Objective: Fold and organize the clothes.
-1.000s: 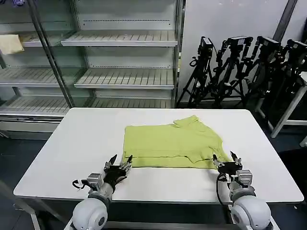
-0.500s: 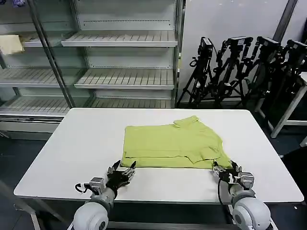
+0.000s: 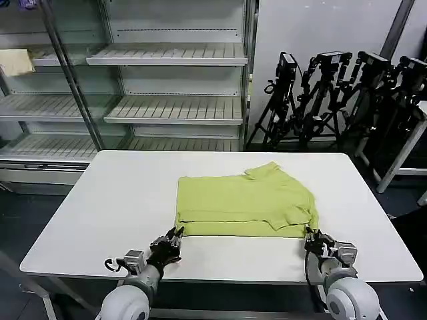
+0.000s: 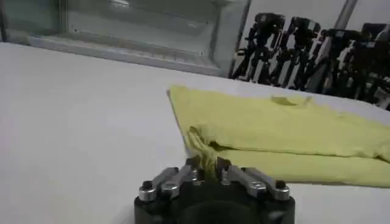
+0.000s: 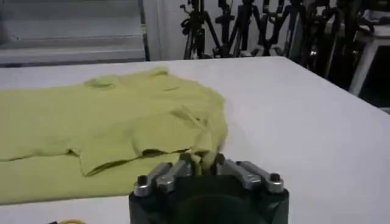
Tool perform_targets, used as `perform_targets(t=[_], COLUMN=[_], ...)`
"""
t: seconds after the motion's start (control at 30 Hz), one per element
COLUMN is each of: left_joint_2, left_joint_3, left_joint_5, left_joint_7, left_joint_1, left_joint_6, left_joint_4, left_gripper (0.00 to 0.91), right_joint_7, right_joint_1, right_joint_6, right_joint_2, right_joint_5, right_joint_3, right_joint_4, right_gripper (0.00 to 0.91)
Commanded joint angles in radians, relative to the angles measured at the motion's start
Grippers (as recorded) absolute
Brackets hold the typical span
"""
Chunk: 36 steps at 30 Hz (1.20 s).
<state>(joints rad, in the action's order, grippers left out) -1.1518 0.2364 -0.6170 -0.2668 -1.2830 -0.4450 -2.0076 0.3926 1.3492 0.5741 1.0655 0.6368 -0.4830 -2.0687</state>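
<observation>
Item: lime-green short-sleeved shirt (image 3: 245, 205), lying partly folded and flat on the white counter (image 3: 113, 193), near its middle, a little toward the robot's right. Long axis runs left to right across the counter; the collar sits at the right end, a side edge faces the robot.

Left tool (image 3: 168, 244): at the shirt's near-left corner, low over the counter. In the left wrist view the left tool (image 4: 206, 168) has its fingers drawn together with a bunched tip of green fabric pinched between them.

Right tool (image 3: 319, 241): at the shirt's near-right corner, close to the counter's front edge. In the right wrist view the right tool (image 5: 204, 163) is likewise closed on a gathered bit of the sleeve-side fabric.

Key relation: the shirt's body lies entirely beyond both tools, away from the robot, with one tool at each end of the near edge. Both arms are equally near. A lift carried forward over the cloth would likely fold the near edge toward the far side edge.

Background: empty shelving (image 3: 167, 80); tripods (image 3: 333, 93).
</observation>
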Motion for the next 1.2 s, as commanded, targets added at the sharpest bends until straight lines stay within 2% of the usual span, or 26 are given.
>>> perform_targets(t=[0.03, 0.43, 0.47, 0.5, 0.53, 0.6, 0.63, 0.67, 0.7, 0.73, 0.9, 0.93, 1.03, 1.2], left_joint_2=[0.001, -0.028, -0.035, -0.039, -0.042, -0.047, -0.049, -0.048, -0.047, -0.045, -0.021, -0.015, 0.009, 0.059], left_joint_3=[0.006, 0.086, 0.101, 0.112, 0.122, 0.140, 0.146, 0.156, 0.162, 0.168, 0.200, 0.213, 0.242, 0.274], left_joint_5=[0.001, 0.118, 0.121, 0.124, 0.131, 0.146, 0.149, 0.150, 0.150, 0.150, 0.148, 0.146, 0.137, 0.062], left_joint_7=[0.001, -0.003, -0.003, -0.003, -0.003, -0.002, -0.001, -0.001, 0.000, 0.002, 0.014, 0.014, 0.005, -0.037], left_joint_1=[-0.062, -0.357, -0.380, -0.402, -0.423, -0.455, -0.460, -0.470, -0.474, -0.474, -0.457, -0.448, -0.415, -0.338], left_joint_6=[-0.005, -0.016, -0.024, -0.028, -0.031, -0.033, -0.034, -0.036, -0.040, -0.044, -0.067, -0.066, -0.066, -0.061], left_joint_4=[-0.064, -0.316, -0.340, -0.356, -0.373, -0.392, -0.400, -0.408, -0.411, -0.413, -0.432, -0.435, -0.432, -0.398], left_gripper=[0.040, 0.040, 0.040, 0.040, 0.040, 0.040, 0.171, 0.423, 0.806, 0.907, 0.907, 0.907, 0.907, 0.907], right_joint_7=[0.004, -0.047, -0.052, -0.062, -0.069, -0.080, -0.086, -0.096, -0.098, -0.104, -0.099, -0.092, -0.084, -0.055], right_joint_1=[0.038, 0.326, 0.351, 0.371, 0.386, 0.408, 0.417, 0.428, 0.429, 0.435, 0.420, 0.399, 0.339, 0.196], right_joint_6=[0.004, 0.004, 0.004, 0.004, 0.004, 0.005, 0.005, 0.006, 0.006, 0.005, -0.006, -0.043, -0.079, -0.073], right_joint_2=[-0.003, -0.043, -0.044, -0.044, -0.044, -0.041, -0.041, -0.042, -0.042, -0.045, -0.056, -0.058, -0.068, -0.101], right_joint_5=[0.006, -0.069, -0.080, -0.083, -0.090, -0.112, -0.130, -0.150, -0.152, -0.170, -0.185, -0.161, -0.108, -0.046], right_joint_3=[-0.006, -0.120, -0.128, -0.135, -0.140, -0.144, -0.145, -0.147, -0.147, -0.147, -0.177, -0.186, -0.202, -0.172], right_joint_4=[-0.048, -0.264, -0.275, -0.284, -0.290, -0.304, -0.311, -0.321, -0.323, -0.332, -0.372, -0.375, -0.361, -0.286], right_gripper=[0.000, 0.000, 0.030, 0.242, 0.907, 0.907, 0.907, 0.907, 0.907, 0.907, 0.907, 0.907, 0.907, 0.907])
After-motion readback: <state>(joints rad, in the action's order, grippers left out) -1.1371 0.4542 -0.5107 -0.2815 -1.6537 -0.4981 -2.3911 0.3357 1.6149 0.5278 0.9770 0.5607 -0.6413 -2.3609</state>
